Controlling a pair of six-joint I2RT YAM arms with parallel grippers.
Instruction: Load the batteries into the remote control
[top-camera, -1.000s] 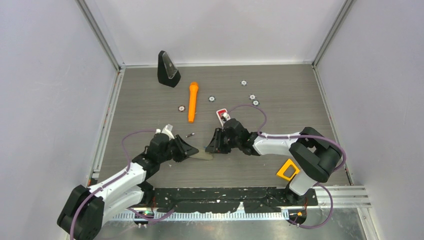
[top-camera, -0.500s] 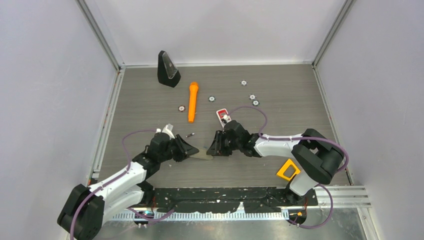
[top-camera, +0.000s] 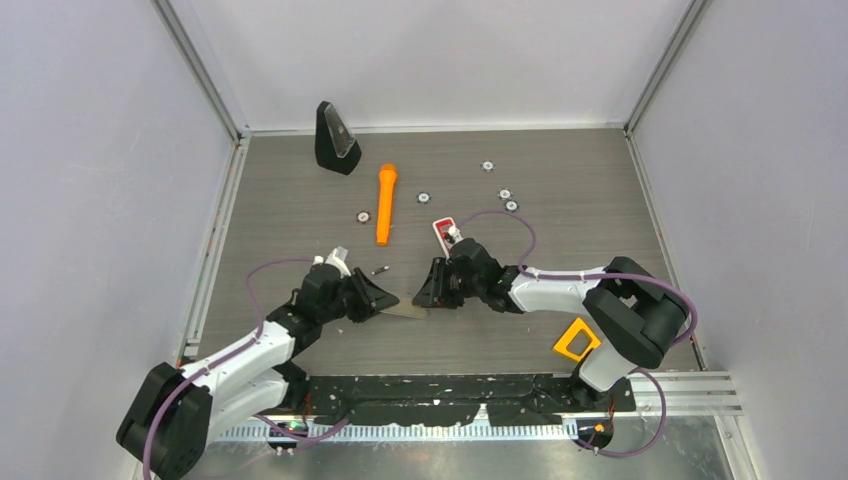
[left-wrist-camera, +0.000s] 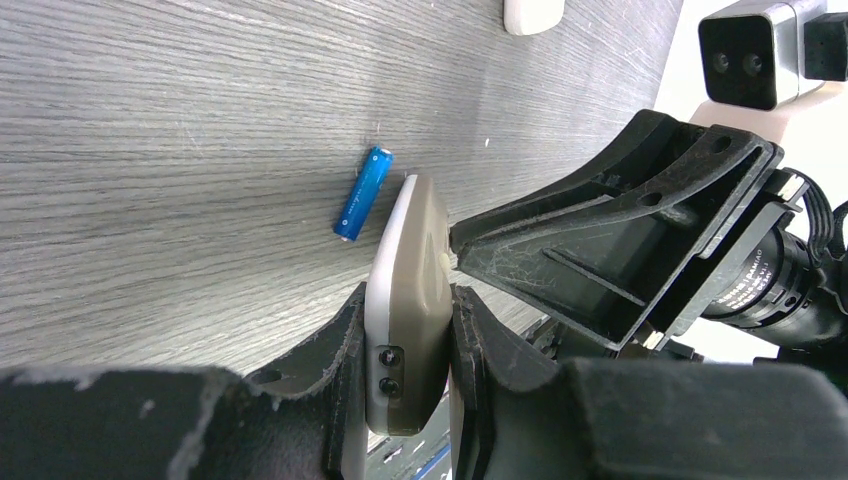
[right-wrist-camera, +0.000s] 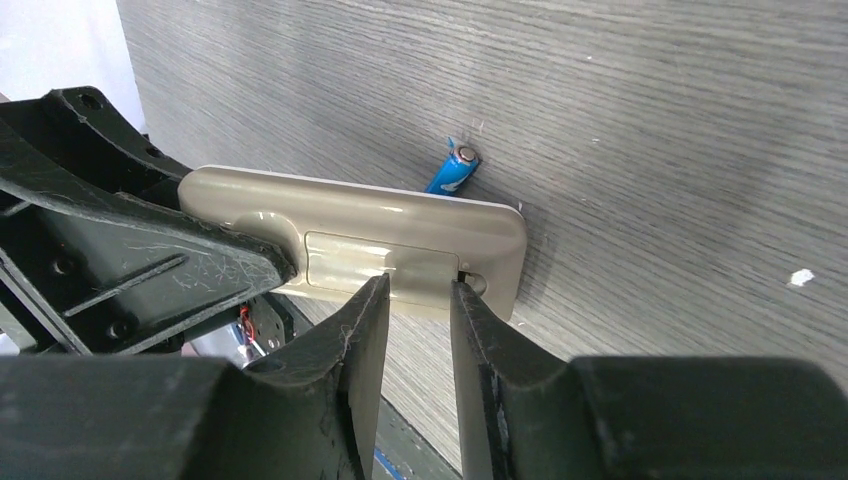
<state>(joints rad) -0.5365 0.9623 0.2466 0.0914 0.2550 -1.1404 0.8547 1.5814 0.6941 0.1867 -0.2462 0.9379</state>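
I'm looking at a grey wood-grain table (top-camera: 600, 170) boxed in by 3 plain white walls (top-camera: 440, 60), metal rails (top-camera: 203, 75) at the 2 back corners, evenly lit.

We find the remote control (right-wrist-camera: 350, 250), a beige slab, tilted up on one long edge at the near centre, its battery cover in place. A blue battery (left-wrist-camera: 362, 193) lies flat just beside it. A dark battery (top-camera: 379, 270) lies farther away, to the left.

the blue battery (right-wrist-camera: 452, 170) is half hidden behind the remote control (right-wrist-camera: 400, 225), whose other end the left gripper (left-wrist-camera: 408, 330) covers.
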